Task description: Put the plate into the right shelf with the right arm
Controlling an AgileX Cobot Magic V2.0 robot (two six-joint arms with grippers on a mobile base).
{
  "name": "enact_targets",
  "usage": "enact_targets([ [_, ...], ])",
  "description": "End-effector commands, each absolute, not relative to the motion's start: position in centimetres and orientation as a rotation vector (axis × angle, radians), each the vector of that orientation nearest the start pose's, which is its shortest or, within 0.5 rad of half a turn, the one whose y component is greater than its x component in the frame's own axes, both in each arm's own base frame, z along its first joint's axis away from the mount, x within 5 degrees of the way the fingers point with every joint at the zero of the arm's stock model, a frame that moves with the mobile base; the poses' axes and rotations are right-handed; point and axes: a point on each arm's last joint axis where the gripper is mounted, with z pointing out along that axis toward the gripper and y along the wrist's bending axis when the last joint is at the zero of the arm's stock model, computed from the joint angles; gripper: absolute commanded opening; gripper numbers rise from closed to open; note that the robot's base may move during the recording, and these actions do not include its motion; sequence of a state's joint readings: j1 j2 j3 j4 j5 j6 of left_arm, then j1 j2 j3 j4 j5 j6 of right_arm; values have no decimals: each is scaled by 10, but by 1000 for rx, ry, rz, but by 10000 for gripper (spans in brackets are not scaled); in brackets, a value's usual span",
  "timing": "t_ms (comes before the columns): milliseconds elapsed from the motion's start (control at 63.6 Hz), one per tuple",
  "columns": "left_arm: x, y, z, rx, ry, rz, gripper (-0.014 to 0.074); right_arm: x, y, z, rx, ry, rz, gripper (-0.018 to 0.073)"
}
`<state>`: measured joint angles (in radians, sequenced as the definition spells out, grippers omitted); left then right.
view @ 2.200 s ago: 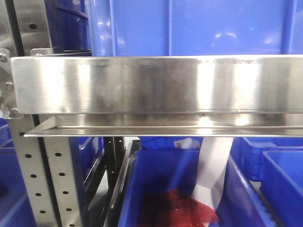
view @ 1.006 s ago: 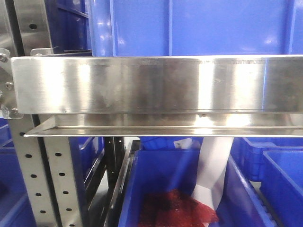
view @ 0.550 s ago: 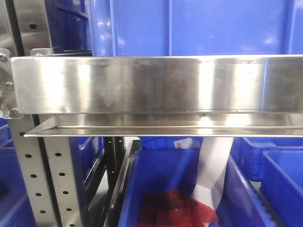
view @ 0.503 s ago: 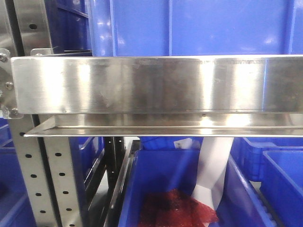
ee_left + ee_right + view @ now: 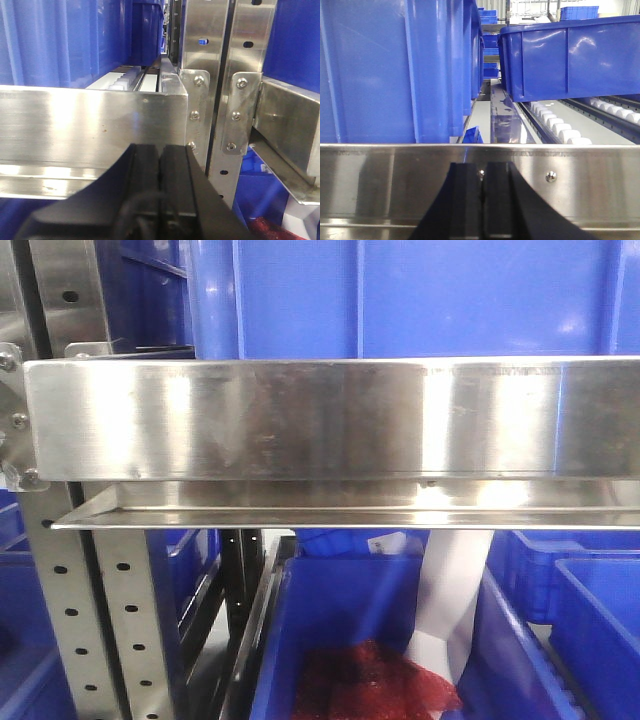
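The right claw has moved down since before, no plate shows in any view, and the right claw (image 5: 481,200) and left claw (image 5: 159,195) are both pressed together on nothing, close up to the shiny rail of the right shelf (image 5: 330,420) under blue bins (image 5: 570,55).

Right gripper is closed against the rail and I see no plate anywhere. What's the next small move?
Probably back the right gripper away from the steel rail. Its fingers are pressed together with nothing between them, and no plate shows in any view, so it must be found first.
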<state>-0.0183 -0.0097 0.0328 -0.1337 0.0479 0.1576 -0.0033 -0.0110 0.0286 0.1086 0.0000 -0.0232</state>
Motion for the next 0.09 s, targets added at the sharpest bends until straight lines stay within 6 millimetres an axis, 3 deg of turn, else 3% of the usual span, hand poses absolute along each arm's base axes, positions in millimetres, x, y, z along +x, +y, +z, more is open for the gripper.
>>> enact_targets([
  [0,56,-1,203,16,1465,-5,-128,54,-1,218,58,1383,52,54],
  [79,56,-1,203,16,1465,-5,-128,54,-1,218,58,1383,52,54],
])
